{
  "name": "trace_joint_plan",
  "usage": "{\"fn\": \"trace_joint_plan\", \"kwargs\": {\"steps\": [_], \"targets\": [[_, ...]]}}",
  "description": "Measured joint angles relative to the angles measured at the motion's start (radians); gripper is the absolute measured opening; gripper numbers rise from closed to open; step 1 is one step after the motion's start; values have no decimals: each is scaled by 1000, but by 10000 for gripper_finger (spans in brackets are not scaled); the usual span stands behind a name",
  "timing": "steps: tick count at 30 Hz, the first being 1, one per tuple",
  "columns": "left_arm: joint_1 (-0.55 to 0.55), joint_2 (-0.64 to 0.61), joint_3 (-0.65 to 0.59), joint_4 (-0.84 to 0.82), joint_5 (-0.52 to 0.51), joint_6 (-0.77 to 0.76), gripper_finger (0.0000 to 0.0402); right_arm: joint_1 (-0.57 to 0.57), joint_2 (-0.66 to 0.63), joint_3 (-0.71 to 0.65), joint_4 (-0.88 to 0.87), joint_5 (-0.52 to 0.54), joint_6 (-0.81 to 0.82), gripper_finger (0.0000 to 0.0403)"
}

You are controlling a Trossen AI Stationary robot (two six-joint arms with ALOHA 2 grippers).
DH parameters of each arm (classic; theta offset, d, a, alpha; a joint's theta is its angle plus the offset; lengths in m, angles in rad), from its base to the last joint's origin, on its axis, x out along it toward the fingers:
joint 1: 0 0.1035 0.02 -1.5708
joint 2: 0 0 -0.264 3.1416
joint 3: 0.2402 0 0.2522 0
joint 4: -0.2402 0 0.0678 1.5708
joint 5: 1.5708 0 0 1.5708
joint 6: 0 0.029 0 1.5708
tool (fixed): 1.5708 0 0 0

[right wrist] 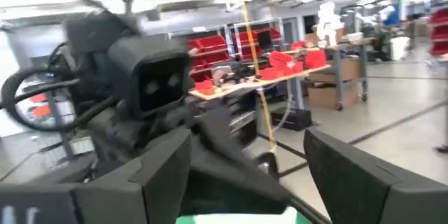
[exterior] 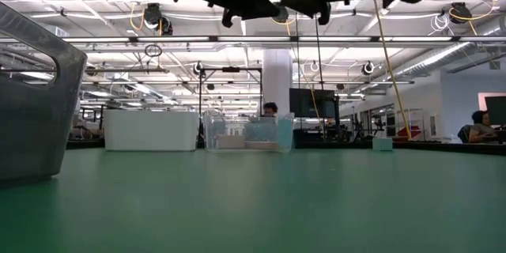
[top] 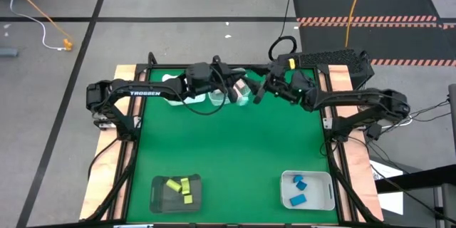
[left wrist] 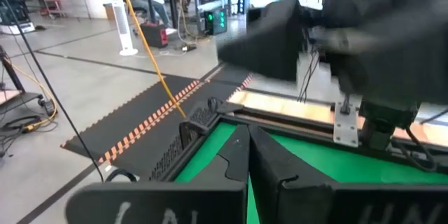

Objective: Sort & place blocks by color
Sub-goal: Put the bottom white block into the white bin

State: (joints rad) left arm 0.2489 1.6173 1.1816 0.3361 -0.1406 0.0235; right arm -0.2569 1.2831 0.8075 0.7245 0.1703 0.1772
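While both arms meet above the clear bins (top: 226, 94) at the worktop's far edge, the left tool (left wrist: 246, 155) is closed empty and the right tool (right wrist: 245, 175) gapes; sorted blocks (top: 179, 186) sit in near bins, so lift clear slowly.

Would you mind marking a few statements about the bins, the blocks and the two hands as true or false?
1. The dark bin at the near left holds yellow-green blocks. True.
2. The white bin at the near right holds tan blocks. False: it holds blue blocks.
3. The left hand has its fingers shut together. True.
4. The right hand is shut. False: its fingers stand wide apart in its wrist view.
5. Both hands are down by the near bins. False: they meet above the clear bins at the table's far edge.
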Motion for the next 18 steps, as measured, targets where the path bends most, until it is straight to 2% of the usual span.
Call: {"fn": "trace_joint_plan", "kwargs": {"steps": [6,10,14,18], "targets": [[0,0,0,-38,0,3,1,-33,-113,0,-211,10,65,263],[0,0,0,-108,0,5,9,-67,-158,1,-453,13,204,256],[0,0,0,-158,0,4,24,-92,-147,-5,-697,13,284,253],[0,0,0,-160,0,3,35,-92,-92,-43,-771,8,257,253]]}}
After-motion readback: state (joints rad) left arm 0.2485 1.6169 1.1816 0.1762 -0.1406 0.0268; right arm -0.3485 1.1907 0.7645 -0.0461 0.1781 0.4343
